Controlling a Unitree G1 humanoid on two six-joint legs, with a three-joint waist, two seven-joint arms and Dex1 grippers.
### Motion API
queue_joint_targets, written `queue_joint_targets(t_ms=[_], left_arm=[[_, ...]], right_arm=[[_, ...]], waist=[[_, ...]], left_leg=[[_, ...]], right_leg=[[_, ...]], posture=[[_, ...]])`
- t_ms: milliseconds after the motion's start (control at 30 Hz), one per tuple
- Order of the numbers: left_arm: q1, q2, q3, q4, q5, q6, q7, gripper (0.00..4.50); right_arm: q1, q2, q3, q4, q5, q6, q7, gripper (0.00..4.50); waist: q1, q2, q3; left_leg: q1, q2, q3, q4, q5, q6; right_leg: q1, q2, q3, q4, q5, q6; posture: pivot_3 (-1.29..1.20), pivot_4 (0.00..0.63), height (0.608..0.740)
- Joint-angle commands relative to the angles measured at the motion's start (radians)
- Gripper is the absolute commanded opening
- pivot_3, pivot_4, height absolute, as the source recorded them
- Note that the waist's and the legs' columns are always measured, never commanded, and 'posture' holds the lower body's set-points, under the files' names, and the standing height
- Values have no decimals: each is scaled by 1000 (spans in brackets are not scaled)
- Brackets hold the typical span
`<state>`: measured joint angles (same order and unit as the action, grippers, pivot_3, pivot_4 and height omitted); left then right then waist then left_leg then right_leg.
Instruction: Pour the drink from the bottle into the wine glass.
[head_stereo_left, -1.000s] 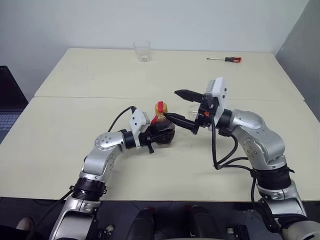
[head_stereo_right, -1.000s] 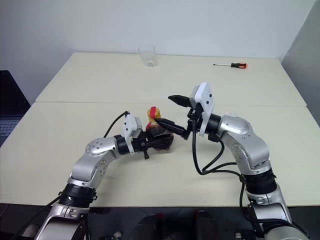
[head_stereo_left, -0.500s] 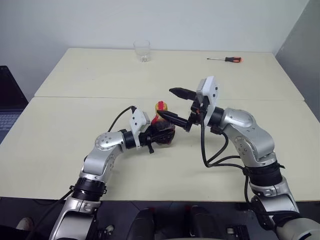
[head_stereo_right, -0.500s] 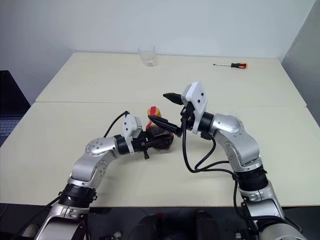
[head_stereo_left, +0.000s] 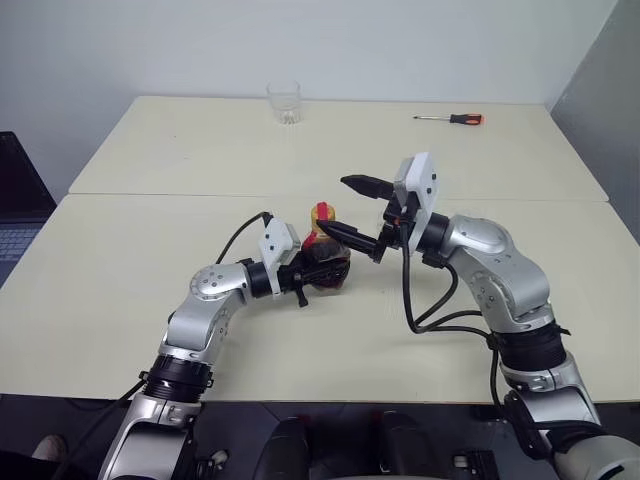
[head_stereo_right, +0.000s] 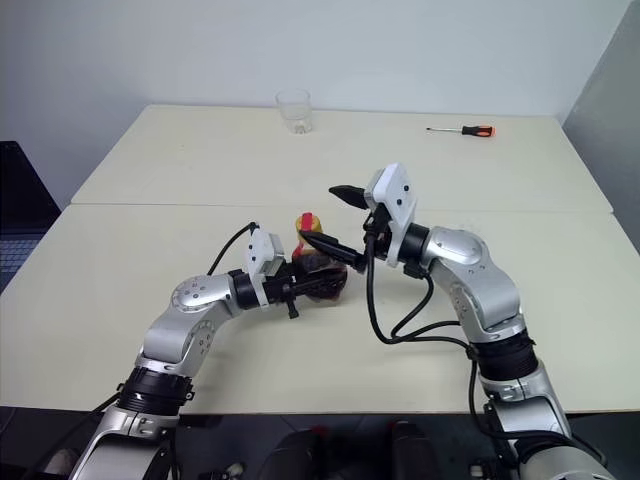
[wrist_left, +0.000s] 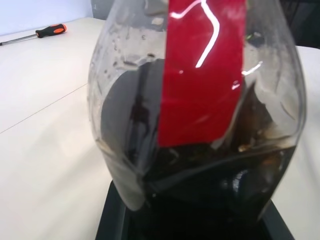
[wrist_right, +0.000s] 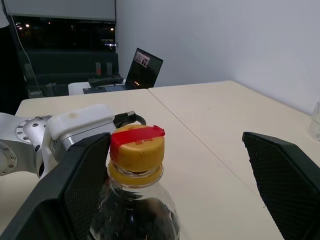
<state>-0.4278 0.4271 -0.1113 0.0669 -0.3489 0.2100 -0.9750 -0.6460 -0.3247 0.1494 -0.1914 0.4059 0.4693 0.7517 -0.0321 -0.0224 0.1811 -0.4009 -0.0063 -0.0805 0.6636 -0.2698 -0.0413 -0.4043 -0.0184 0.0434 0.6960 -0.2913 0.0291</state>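
The bottle (head_stereo_left: 330, 262) stands upright on the table, a squat clear plastic one with a yellow cap (wrist_right: 137, 146) and a red strip. The dark drink (wrist_left: 210, 195) fills its lower body. My left gripper (head_stereo_left: 310, 274) is shut on the bottle's body from the left. My right gripper (head_stereo_left: 346, 208) is open at cap height, just right of the bottle. Its lower finger reaches beside the neck. In the right wrist view the cap sits near one of its fingers (wrist_right: 75, 185). The wine glass is hidden.
A short clear tumbler (head_stereo_left: 284, 102) stands at the table's far edge. A screwdriver with an orange and black handle (head_stereo_left: 452, 119) lies at the far right. A seam (head_stereo_left: 150, 194) runs across the table behind the bottle. An open laptop (wrist_right: 142, 67) sits off to the left.
My right arm has swung in, and its open gripper has edged slightly left toward the bottle's cap. The left gripper and the bottle have stayed put.
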Motion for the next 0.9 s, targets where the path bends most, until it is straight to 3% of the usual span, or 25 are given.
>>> queue_joint_targets(t_ms=[33,900], left_arm=[[-25,2,19,-47,-14,-24,-14,976],[-24,2,19,-42,-14,-27,-18,976]], right_arm=[[2,-15,-24,-29,0,-17,2,4486],[16,-68,-47,-29,9,-15,11,4486]], waist=[[0,0,0],[0,0,0]], left_leg=[[0,0,0,0,0,0],[0,0,0,0,0,0]], right_leg=[[0,0,0,0,0,0],[0,0,0,0,0,0]], posture=[[0,150,740],[0,150,740]])
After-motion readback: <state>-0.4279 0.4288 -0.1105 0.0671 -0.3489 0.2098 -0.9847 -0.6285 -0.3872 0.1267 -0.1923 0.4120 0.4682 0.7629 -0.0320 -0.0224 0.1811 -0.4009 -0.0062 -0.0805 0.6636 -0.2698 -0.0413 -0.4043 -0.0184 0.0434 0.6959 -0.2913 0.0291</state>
